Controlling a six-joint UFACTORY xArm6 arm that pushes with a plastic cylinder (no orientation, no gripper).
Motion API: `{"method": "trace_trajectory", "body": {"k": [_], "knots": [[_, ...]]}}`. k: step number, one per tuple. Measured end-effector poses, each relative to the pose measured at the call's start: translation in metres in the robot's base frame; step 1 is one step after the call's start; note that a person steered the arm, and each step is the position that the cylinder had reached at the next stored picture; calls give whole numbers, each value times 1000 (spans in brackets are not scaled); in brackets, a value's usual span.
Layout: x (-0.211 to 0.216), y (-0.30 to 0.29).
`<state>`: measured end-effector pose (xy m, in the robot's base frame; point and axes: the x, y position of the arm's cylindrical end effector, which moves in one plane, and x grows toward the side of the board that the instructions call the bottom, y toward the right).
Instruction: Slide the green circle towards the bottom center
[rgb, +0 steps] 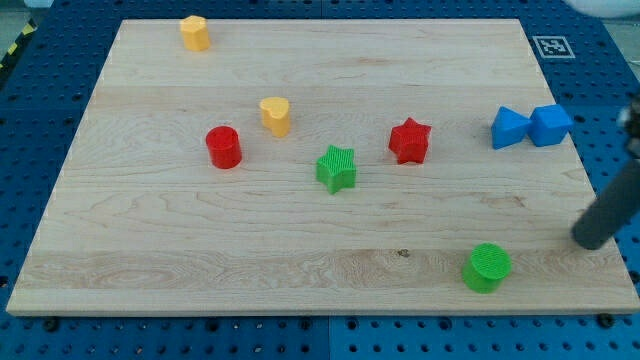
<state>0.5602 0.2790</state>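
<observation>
Approach step: my tip, bare rod with no jaws, off green circle at its 2 o'clock. Circle near bottom edge, right. Next: push toward 9 o'clock.

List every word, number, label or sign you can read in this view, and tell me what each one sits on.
No readable words, numbers or brands appear.
The only sign: a black-and-white square fiducial marker on the blue table surface, just off the wooden board's corner toward the view's top right; it carries a pattern, no legible characters.
The blocks, including the green circle, carry no print.
My tip is unmarked too, sitting to the view's right of the green circle.
</observation>
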Motion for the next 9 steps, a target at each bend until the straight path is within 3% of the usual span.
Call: {"method": "trace_trajectory", "body": {"k": [1, 2, 9], "knots": [[25, -2], [33, -45], [49, -98]]}}
